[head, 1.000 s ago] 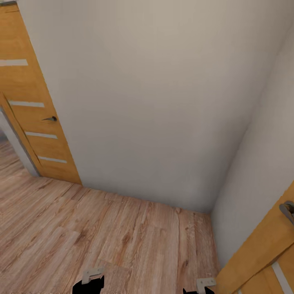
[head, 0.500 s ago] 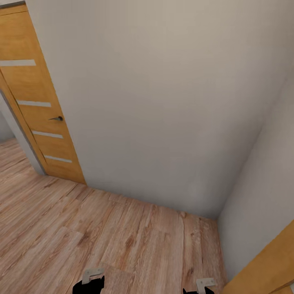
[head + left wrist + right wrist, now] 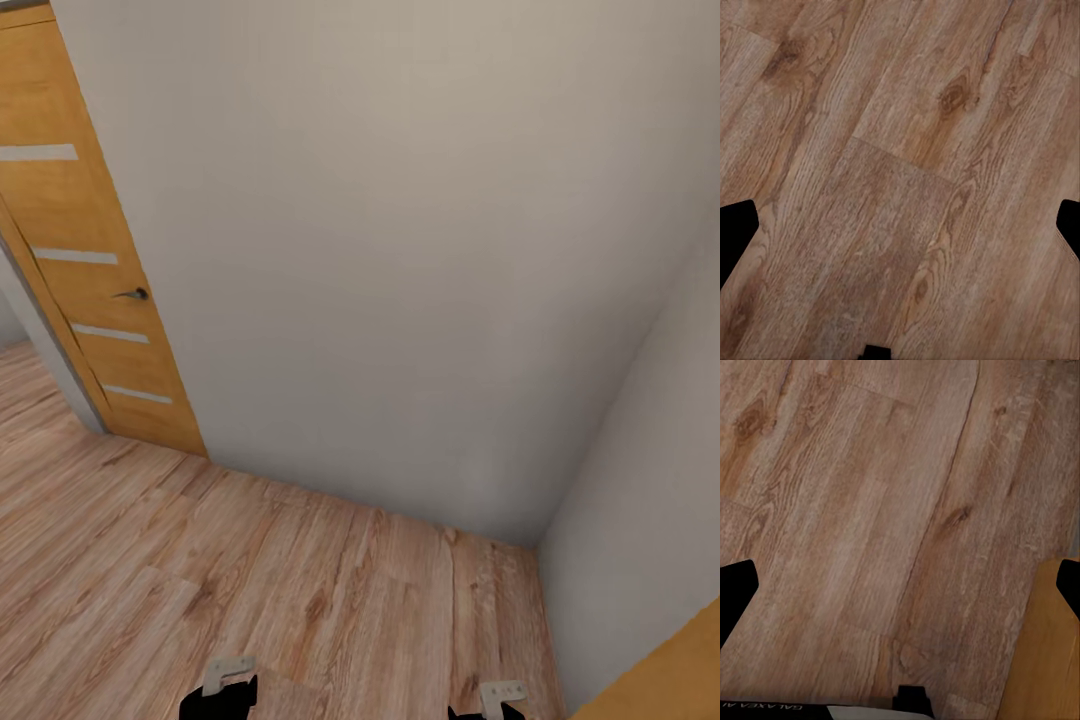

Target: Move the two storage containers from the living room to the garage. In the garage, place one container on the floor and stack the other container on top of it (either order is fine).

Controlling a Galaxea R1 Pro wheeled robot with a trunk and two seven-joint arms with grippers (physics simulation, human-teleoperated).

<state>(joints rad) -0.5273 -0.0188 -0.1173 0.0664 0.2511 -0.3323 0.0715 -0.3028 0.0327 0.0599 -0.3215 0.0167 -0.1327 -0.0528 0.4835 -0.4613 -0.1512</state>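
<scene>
Wood-grain planks of the light glossy floor [image 3: 300, 580] run under the robot up to a plain off-white wall [image 3: 400, 250] at twelve o'clock; no orange-red storage container is in sight at this moment. At ten o'clock stands an orange-brown wooden door [image 3: 85, 260] with pale horizontal strips and a small dark handle [image 3: 132, 294]. At five o'clock an orange-brown panel edge [image 3: 665, 680] cuts the corner. The left gripper [image 3: 900, 232] and right gripper [image 3: 900, 592] both hang spread wide and empty above the planks.
</scene>
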